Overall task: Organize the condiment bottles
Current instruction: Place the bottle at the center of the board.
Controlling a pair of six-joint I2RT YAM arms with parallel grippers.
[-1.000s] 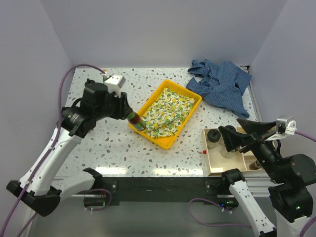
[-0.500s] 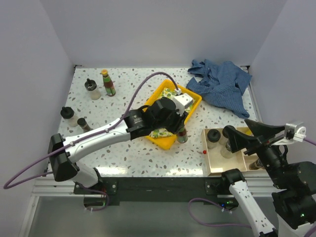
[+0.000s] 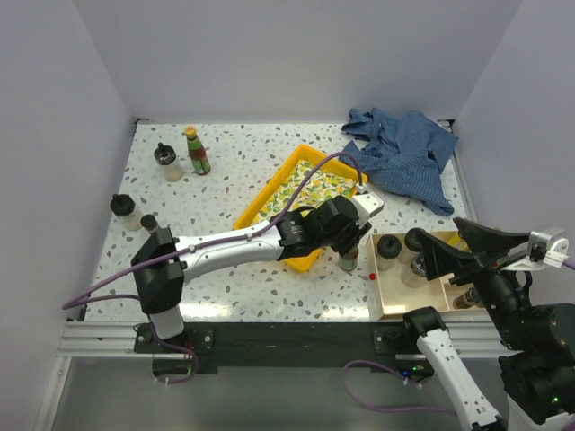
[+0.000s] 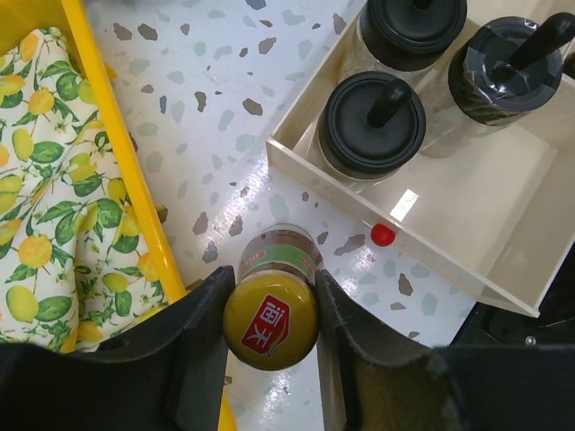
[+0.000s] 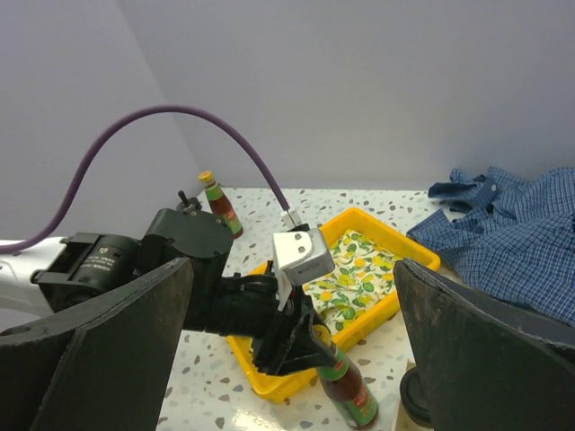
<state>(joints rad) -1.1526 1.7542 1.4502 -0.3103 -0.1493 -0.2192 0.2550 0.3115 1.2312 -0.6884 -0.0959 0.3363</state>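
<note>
**Top external view.** The left gripper point(image 3: 349, 244) is closed on a slim sauce bottle point(image 3: 348, 261). The bottle sits between the near right corner of the yellow tray point(image 3: 254, 208) and the left wall of the compartment box point(image 3: 378, 285). The right gripper point(image 3: 445, 241) hangs over the box with jaws spread wide, holding nothing. A green bottle point(image 3: 196, 153) and several black-lidded jars point(image 3: 166, 162) stand on the counter point(image 3: 234, 283) at far left. The right arm covers much of the box, so its right compartments cannot be read.

**Left wrist view.** The fingers point(image 4: 205, 316) press both sides of the neck under the yellow cap point(image 4: 269, 323). Three lidded jars occupy the box. A red bead point(image 4: 383, 234) lies just beside its outer wall. The cap hides the bottle base, so contact with the counter cannot be confirmed.

**Right wrist view.** The bottle hangs upright and carries a red label. The frame edge lies just below its bottom.

**Handling.** The bottle is probably glass: rigid, smooth and breakable. It is tall and narrow, so it is likely to tip. Take hold at the neck directly under the cap and keep it vertical.
</note>
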